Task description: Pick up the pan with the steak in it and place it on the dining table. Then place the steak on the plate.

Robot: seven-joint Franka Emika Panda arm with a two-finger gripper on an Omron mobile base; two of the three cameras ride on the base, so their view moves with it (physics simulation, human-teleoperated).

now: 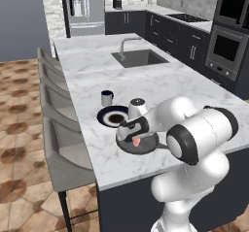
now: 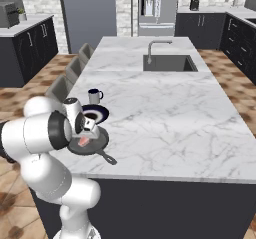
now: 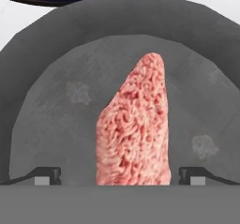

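My gripper (image 3: 120,177) hangs over the pan (image 3: 56,110), jaws wide apart either side of the steak (image 3: 133,129). The steak's near end is cut off from sight, and my arm hides part of the pan in both base views

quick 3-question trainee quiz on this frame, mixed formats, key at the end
1. True or false: the pan already rests on the dining table.
2. The steak lies: A) on the plate B) in the pan C) in the sink.
3. Fill in: the gripper hangs over the steak with its jaws ____.

Key: 1 true. 2 B; in the hand view the steak lies between the two fingertips. 3 open, one finger on each side of the steak, not yet closed on it.
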